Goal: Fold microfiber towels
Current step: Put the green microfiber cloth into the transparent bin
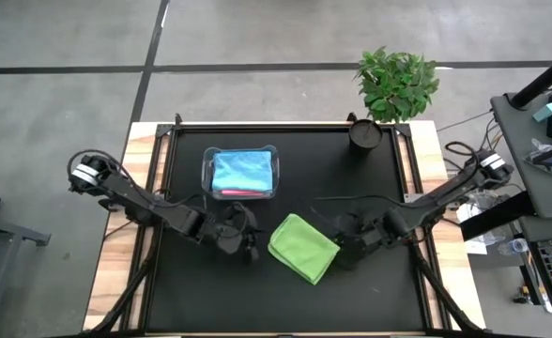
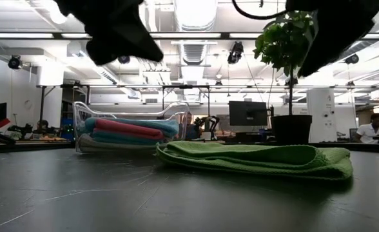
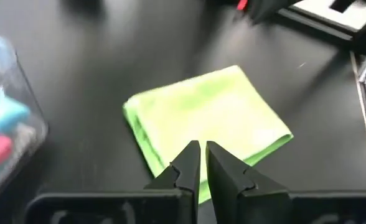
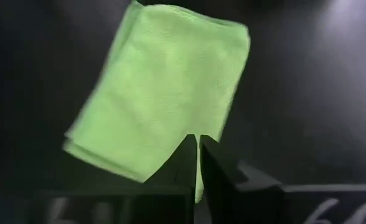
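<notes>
The folded lime green microfiber towel (image 1: 303, 247) lies flat at the near middle of the black table (image 1: 201, 300). The left gripper (image 3: 201, 163) hangs just left of it and the right gripper (image 4: 198, 155) just right, both pinched nearly closed on nothing. Farther back, the clear plastic tub (image 1: 207, 175) holds folded blue and pink towels (image 2: 133, 129). To stow it well, I'd open wide and grip the thick folded edge through every layer.

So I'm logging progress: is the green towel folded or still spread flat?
Folded. The lime green towel lies as a compact rectangle with stacked layers along its edge in the low view; neither gripper holds it.
</notes>
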Tool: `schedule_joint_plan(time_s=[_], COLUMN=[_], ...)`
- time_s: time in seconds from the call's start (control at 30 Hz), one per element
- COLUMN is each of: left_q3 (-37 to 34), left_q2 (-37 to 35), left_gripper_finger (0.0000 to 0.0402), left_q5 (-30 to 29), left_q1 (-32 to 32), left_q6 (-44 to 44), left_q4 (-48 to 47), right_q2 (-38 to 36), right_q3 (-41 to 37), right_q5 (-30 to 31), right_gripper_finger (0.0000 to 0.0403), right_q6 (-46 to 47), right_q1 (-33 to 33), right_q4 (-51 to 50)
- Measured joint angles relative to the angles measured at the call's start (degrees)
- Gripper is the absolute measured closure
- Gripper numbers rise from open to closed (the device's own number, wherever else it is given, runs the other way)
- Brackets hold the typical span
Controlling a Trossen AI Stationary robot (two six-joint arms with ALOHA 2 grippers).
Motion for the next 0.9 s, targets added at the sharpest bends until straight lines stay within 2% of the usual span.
schedule_joint_plan(time_s=[0.17, 0.27, 0.43, 0.57, 0.67, 0.8, 0.9], left_q3=[-0.4, -0.4, -0.4, -0.8, -0.9, -1.0, -1.0], left_q2=[1.1, 2.5, 4.5, 5.7, 7.0, 8.9, 11.1], left_gripper_finger=[0.0363, 0.0325, 0.0245, 0.0188, 0.0159, 0.0147, 0.0146], left_q5=[7.2, 13.2, 18.4, 19.1, 20.2, 20.2, 20.3], left_q1=[3.1, 5.7, 10.3, 13.2, 14.1, 14.2, 14.1], left_q6=[-6.6, -10.9, -12.4, -11.9, -8.6, -5.1, -4.6], left_q4=[0.4, 0.2, -0.1, -0.1, 0.0, 2.1, 5.5], right_q2=[-1.2, -1.1, -1.0, -1.0, -1.0, 0.7, 4.6], right_q3=[-2.3, -3.5, -6.1, -8.1, -9.5, -9.9, -9.7], right_q5=[-2.0, -2.2, -3.3, -3.3, -1.1, 4.5, 5.3], right_gripper_finger=[0.0364, 0.0337, 0.0283, 0.0239, 0.0207, 0.0168, 0.0143], right_q6=[10.9, 18.3, 33.1, 46.8, 57.0, 67.7, 72.5], right_q1=[1.8, 3.2, 5.4, 8.2, 10.5, 13.3, 14.1], right_q4=[0.3, 1.4, 5.5, 8.9, 11.7, 12.1, 15.4])
